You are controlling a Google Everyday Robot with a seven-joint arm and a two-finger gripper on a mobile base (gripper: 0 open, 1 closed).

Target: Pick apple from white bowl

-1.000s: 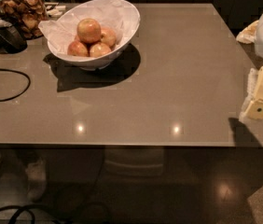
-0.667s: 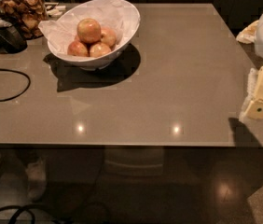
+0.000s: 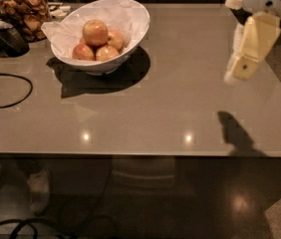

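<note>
The white bowl (image 3: 130, 21) stands at the far left of the grey table, lined with crumpled white paper. The apple (image 3: 94, 32), red-orange over yellow, lies on top of three smaller apples (image 3: 106, 52) in the bowl. My gripper (image 3: 239, 68) hangs above the table's right side, far to the right of the bowl, cream-coloured fingers pointing down. Its shadow falls on the table near the front edge.
A glass jar of brown snacks (image 3: 25, 11) stands at the far left corner beside a dark appliance (image 3: 1, 36). A black cable (image 3: 11, 91) loops on the table's left. The table's front edge (image 3: 140, 156) runs across the view; floor lies below.
My arm has swung in over the table's right side and now hangs higher and further left. The bowl and the apples sit as before on the table.
</note>
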